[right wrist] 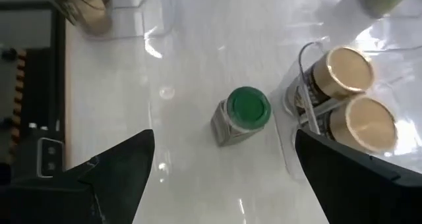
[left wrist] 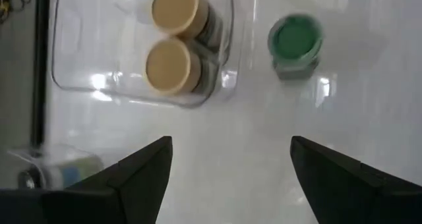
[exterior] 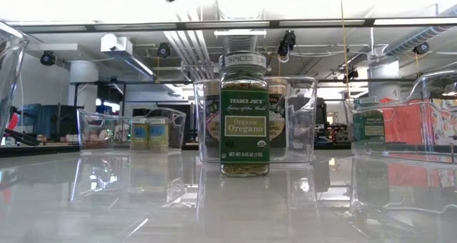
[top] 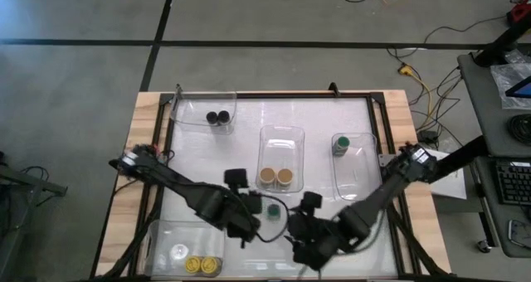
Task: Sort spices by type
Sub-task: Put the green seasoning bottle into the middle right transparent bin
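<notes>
standing closest to the low camera, upright on the bare table: green-lidded oregano jar (exterior: 244, 114), alone, outside every bin. seen from above, sits in the gap between both arms, just in front of the middle bin (top: 281, 133), which already holds two tan-lidded jars (top: 275, 177) side by side. not touched by anything.

left gripper (top: 250, 217) hovers just beside the jar on its left, fingers spread wide with nothing between them. right gripper (top: 300, 232) hovers near the jar on the other side, fingers also spread wide and empty; in the right wrist view looks at a slant at the green lid, almost centred between the two fingers (right wrist: 119, 168).

elsewhere sorted already, as it seems: two black-lidded jars (top: 218, 117) in the far left bin (top: 187, 120), yellow-lidded jars (top: 201, 266) in the near left bin (top: 158, 232), one green-lidded jar (top: 341, 143) in the right bin (top: 365, 178).

probably the last step in hand: bringing the loose green jar to its partner. next move seems to need one gripper lowered around the jar body below the lid, closed gently, then lifted straight up to clear the bin wall. right arm looks better placed, being nearer the right bin; left arm should keep away to avoid a collision.
</notes>
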Available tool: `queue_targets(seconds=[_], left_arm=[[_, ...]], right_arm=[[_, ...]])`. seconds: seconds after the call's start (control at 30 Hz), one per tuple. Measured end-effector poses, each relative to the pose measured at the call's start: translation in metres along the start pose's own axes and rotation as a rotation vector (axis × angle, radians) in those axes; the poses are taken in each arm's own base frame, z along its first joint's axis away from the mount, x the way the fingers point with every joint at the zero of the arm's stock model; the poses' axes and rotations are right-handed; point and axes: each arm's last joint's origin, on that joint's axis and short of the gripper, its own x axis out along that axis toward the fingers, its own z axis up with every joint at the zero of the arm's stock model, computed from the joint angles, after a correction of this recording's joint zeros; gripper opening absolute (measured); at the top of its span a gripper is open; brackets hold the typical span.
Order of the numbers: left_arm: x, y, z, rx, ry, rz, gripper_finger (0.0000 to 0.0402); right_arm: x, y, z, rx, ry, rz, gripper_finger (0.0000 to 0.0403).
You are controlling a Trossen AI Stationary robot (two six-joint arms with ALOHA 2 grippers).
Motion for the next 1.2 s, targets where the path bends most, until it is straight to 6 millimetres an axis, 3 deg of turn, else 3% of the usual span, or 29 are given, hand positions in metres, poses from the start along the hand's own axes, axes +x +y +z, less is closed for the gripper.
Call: queue_targets(seconds=[0.2,0.4,0.6,0.87,1.2], left_arm=[[0.016,0.011,-0.043,-0.160,-0.090,-0.068,0.0284],[0.018,0.022,-0.074,-0.229,-0.146,-0.127,0.0283],[0.033,0.027,-0.100,-0.258,-0.158,-0.135,0.0283],[0.052,0.025,-0.116,-0.309,-0.164,-0.148,0.0283],[0.062,0.019,-0.117,-0.298,-0.176,-0.152,0.0283]], right_arm=[[0.034,-0.023,0.015,-0.035,0.050,0.091,0.0359],[0.059,-0.045,0.026,-0.041,0.048,0.118,0.0359],[0.087,-0.048,0.021,-0.074,0.143,0.178,0.0359],[0.105,-0.044,0.015,-0.095,0.176,0.161,0.0359],[0.122,-0.042,0.008,-0.151,0.207,0.154,0.0359]])
